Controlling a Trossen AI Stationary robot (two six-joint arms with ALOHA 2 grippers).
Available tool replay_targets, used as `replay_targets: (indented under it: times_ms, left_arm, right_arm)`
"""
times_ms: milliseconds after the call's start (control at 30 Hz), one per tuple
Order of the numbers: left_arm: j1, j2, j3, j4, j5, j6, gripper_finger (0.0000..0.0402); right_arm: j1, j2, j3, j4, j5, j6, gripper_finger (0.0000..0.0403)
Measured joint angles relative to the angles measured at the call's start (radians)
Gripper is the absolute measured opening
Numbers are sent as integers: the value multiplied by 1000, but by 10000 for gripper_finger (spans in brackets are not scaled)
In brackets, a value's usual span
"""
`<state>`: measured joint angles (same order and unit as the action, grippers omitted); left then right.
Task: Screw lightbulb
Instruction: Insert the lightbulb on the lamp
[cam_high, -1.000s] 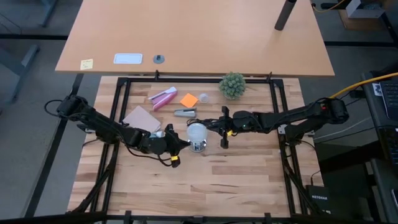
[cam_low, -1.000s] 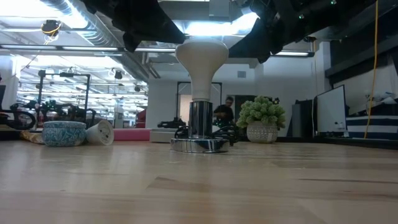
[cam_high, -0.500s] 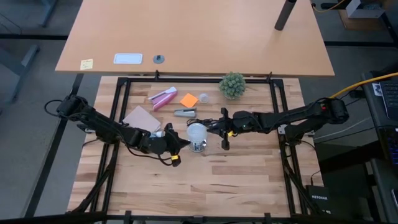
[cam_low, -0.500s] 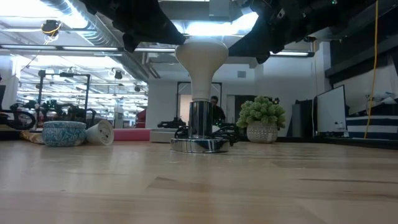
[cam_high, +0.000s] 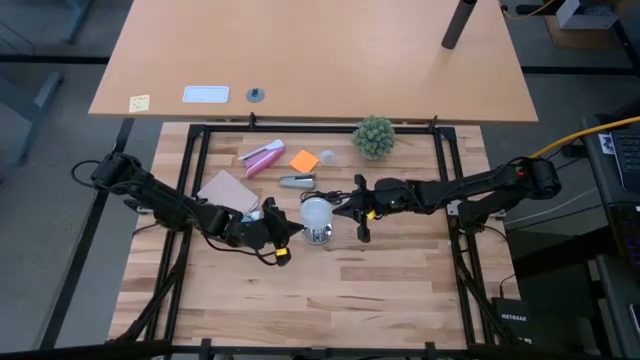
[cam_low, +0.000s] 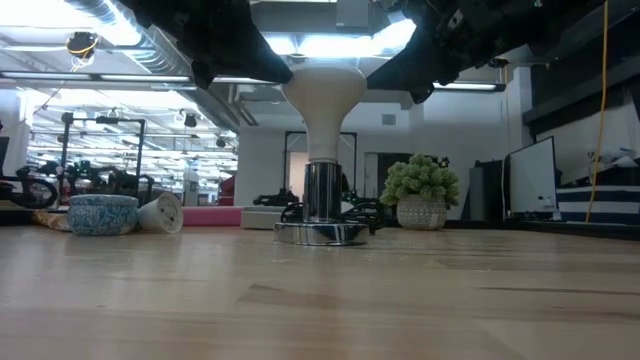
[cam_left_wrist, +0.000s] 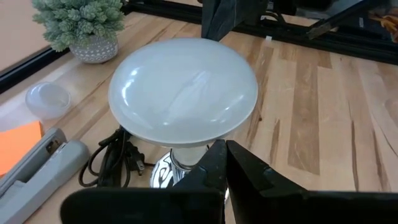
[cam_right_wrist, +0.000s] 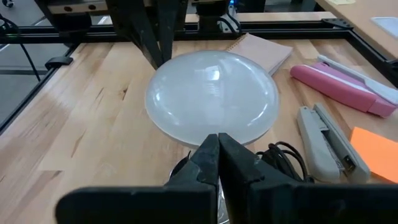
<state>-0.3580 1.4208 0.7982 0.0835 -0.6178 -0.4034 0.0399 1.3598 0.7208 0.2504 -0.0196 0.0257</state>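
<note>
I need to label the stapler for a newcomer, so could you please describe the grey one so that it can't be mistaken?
Start at the white lightbulb standing in its shiny socket mid-table. Just beyond it, toward the green plant ball, lies the grey stapler. Unlike the pink stapler farther back, it is silver-grey, and it sits right beside the orange sticky pad.

The high view looks straight down on the whole table (cam_high: 330, 300). The low view looks level across it. Both wrist views face the lightbulb (cam_left_wrist: 183, 93) closely from opposite sides.
</note>
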Motion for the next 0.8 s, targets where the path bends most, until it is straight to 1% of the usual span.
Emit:
replay_targets:
  times_ms: [100, 333, 567, 800]
  left_arm:
    - [0, 0, 0, 0, 0, 0, 1]
    - [-1, 0, 0, -2, -25, -7, 1]
    - [0, 0, 0, -2, -38, -12, 1]
    - [1, 0, 0, -24, -61, -45, 1]
  right_arm:
    - [0, 0, 0, 0, -6, 0, 9]
    - [0, -1, 0, -5, -80, 27, 9]
    - [0, -1, 0, -17, -90, 30, 9]
    - [0, -1, 0, -15, -125, 30, 9]
